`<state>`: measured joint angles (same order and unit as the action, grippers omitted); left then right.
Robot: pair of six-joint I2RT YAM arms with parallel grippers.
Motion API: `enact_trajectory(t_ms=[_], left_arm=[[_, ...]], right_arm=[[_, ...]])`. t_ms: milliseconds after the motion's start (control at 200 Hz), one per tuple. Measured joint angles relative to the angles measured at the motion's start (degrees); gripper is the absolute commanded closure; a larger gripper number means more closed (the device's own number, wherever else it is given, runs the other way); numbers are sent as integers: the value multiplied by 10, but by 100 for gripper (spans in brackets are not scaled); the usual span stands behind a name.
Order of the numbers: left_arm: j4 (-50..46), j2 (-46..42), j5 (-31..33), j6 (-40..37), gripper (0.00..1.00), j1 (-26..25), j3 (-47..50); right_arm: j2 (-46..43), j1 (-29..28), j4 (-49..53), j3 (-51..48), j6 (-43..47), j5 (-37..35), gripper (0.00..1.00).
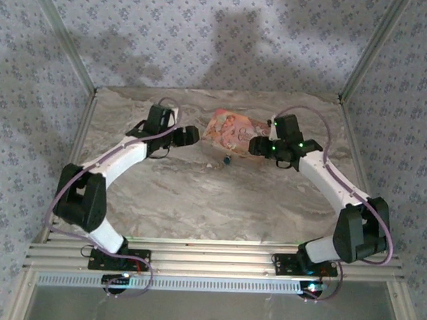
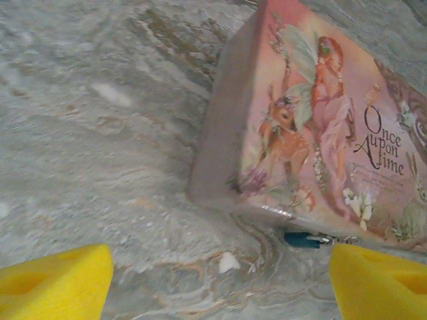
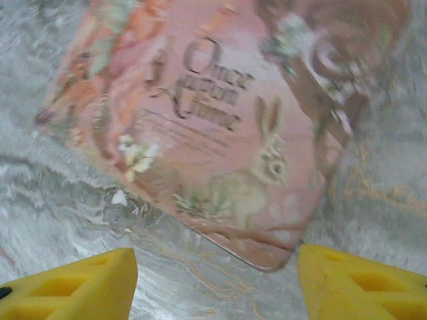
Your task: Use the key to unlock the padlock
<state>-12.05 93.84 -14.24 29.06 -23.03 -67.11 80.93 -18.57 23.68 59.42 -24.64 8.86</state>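
Note:
The key (image 2: pixel 303 239), tiny with a blue head, lies on the marble table against the near edge of the pink illustrated box (image 2: pixel 320 133). It shows as a small dark speck (image 1: pixel 226 160) in the top view. My left gripper (image 2: pixel 223 280) is open, its yellow fingers (image 2: pixel 57 280) wide apart, and it hovers left of the box (image 1: pixel 232 129). My right gripper (image 3: pixel 217 283) is also open, over the box's right end (image 3: pixel 200 120). The top view has the left gripper (image 1: pixel 193 136) and right gripper (image 1: pixel 255 146) flanking the box. The yellow padlock is out of view.
The marble tabletop (image 1: pixel 219 202) is bounded by patterned fabric walls and metal frame posts (image 1: pixel 361 60). A small white chip (image 2: pixel 228 262) lies on the table near the key. Both arm bases sit at the near edge.

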Motion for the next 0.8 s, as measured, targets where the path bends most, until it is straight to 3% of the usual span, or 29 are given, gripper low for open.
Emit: enact_trajectory(t_ms=[240, 570, 799], left_arm=[[-7, 107, -56, 3, 29, -2, -76], [-10, 182, -113, 10, 35, -3, -139], [3, 208, -145, 11, 36, -4, -147]], right_arm=[[71, 8, -13, -35, -80, 13, 34], [194, 11, -6, 104, -85, 32, 36], [214, 35, 12, 144, -75, 29, 36]])
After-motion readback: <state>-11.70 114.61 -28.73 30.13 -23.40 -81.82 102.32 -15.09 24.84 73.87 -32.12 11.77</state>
